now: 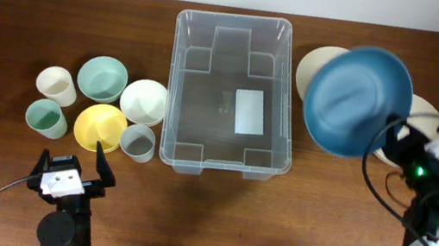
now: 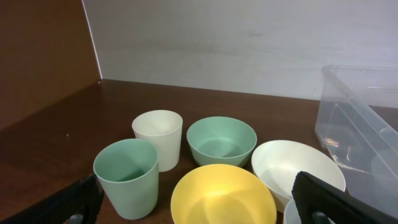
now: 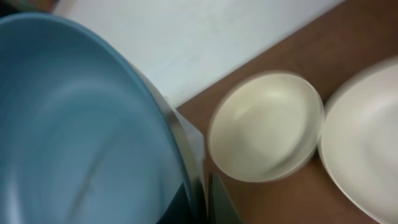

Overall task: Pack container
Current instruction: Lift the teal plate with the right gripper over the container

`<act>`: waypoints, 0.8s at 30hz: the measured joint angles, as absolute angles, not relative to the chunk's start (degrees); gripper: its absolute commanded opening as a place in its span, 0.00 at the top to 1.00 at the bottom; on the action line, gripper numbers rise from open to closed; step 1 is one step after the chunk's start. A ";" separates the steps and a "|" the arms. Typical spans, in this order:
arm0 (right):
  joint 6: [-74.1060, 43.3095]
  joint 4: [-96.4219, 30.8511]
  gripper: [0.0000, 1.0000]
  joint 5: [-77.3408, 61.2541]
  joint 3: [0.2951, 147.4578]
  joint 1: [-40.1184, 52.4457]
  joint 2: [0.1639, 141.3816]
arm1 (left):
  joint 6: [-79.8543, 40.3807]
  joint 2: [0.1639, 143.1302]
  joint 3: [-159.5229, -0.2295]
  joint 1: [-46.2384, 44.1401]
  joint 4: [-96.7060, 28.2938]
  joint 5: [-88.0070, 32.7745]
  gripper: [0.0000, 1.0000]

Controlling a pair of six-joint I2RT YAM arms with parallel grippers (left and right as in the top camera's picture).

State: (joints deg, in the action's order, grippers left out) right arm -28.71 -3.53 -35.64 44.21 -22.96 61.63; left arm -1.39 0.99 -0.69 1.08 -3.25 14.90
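The clear plastic container (image 1: pixel 232 94) stands empty in the middle of the table, a white label on its floor. My right gripper (image 1: pixel 394 132) is shut on the rim of a blue plate (image 1: pixel 357 100), held tilted in the air just right of the container; that plate (image 3: pixel 81 124) fills the left of the right wrist view. My left gripper (image 1: pixel 72 173) is open near the front left, just short of a yellow bowl (image 1: pixel 100 126) (image 2: pixel 222 196), nothing between its fingers.
Left of the container: a cream cup (image 1: pixel 57 85), a green bowl (image 1: pixel 102 78), a white bowl (image 1: pixel 145 101), a green cup (image 1: pixel 46 119) and a grey cup (image 1: pixel 138 141). Right of it lie a cream bowl (image 3: pixel 266 127) and a white plate (image 3: pixel 367 155), partly under the blue plate.
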 measured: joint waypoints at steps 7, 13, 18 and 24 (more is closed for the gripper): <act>-28.45 -11.57 0.96 -19.64 59.24 -7.55 65.91 | -1.39 0.99 -0.69 1.08 -3.27 14.87 0.01; -27.03 -12.01 0.96 -5.48 65.39 5.96 73.36 | -1.39 0.99 -0.69 1.08 -3.27 14.90 0.00; -25.67 -12.01 0.96 5.63 69.63 15.33 81.62 | -1.39 0.99 -0.69 1.08 -3.27 14.87 0.01; -23.59 -10.57 0.96 13.04 73.01 21.10 90.85 | -1.39 0.99 -0.69 1.08 -3.27 14.87 0.01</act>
